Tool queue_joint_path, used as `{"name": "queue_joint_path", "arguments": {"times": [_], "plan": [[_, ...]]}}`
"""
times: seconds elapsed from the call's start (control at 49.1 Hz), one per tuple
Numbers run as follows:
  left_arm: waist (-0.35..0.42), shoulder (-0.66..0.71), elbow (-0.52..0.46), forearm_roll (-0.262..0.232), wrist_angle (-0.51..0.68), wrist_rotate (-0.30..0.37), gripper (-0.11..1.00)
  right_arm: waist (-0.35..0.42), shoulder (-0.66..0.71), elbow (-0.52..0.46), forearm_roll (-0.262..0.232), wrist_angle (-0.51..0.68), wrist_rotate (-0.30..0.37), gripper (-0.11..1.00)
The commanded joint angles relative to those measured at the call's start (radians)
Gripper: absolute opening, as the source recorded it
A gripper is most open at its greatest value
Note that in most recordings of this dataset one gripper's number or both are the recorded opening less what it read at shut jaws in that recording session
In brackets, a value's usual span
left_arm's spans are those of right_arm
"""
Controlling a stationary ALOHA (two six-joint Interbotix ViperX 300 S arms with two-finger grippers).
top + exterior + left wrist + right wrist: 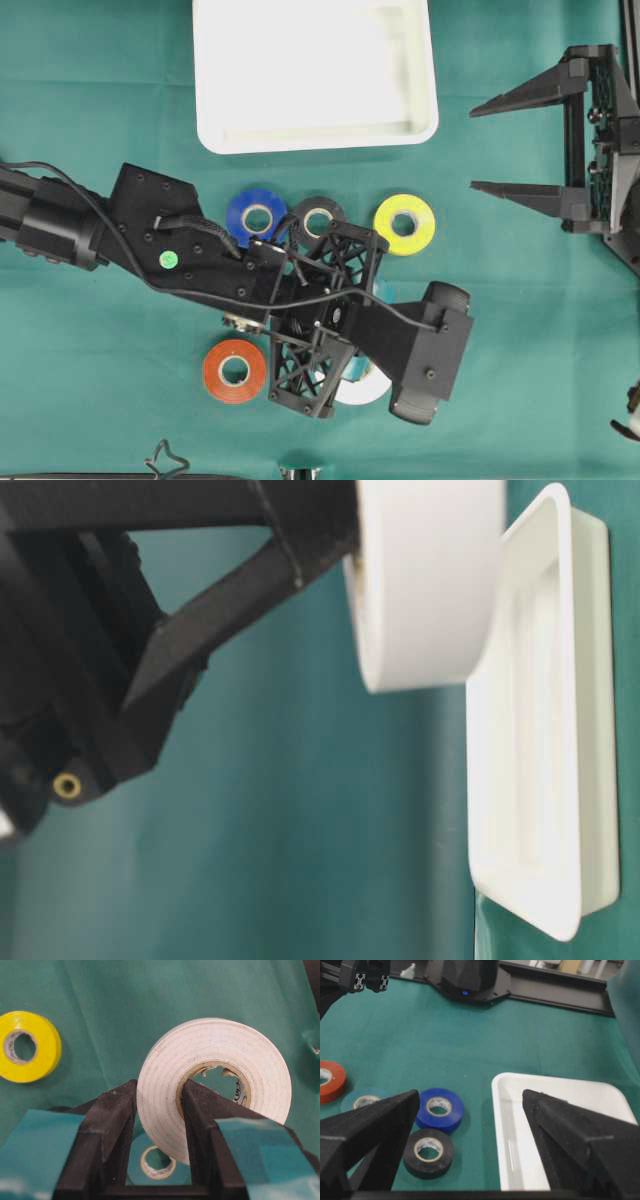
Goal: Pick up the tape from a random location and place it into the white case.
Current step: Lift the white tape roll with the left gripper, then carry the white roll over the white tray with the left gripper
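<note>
A: Overhead, what is lying where?
B: The white case [315, 135] is sitting at the top of the green desk [100, 80]; blue [256, 214], black [318, 216] and yellow [404, 223] rolls are lying below it, a red roll [234, 370] lower left; the left gripper [335, 385] is covering the white tape [365, 388]; the right gripper [510, 145] is gaping wide.
A: The left wrist view?
B: The jaws are pinching the tape's wall, one finger [200, 1125] inside its core, lifted above a teal roll [152, 1160].

White tape roll [212, 1080] on edge, clamped through its core — white case [315, 75] well apart.
</note>
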Motion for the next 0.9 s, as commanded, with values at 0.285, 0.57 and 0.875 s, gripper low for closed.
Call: {"name": "queue_joint_path", "arguments": {"times": [0.285,0.57,0.875], "plan": [[0.101,-0.074,0.008,0.0,0.025,0.0,0.22,0.003,0.003,-0.028,-0.005,0.003,-0.002,0.92],[0.272,-0.129,0.101,0.002,0.006,0.002,0.22,0.003,0.003,-0.028,-0.005,0.009,-0.002,0.92],[0.462,-0.195,0.216,0.002,-0.071,0.003,0.22,0.003,0.002,-0.028,-0.005,0.011,-0.002,0.92]]}}
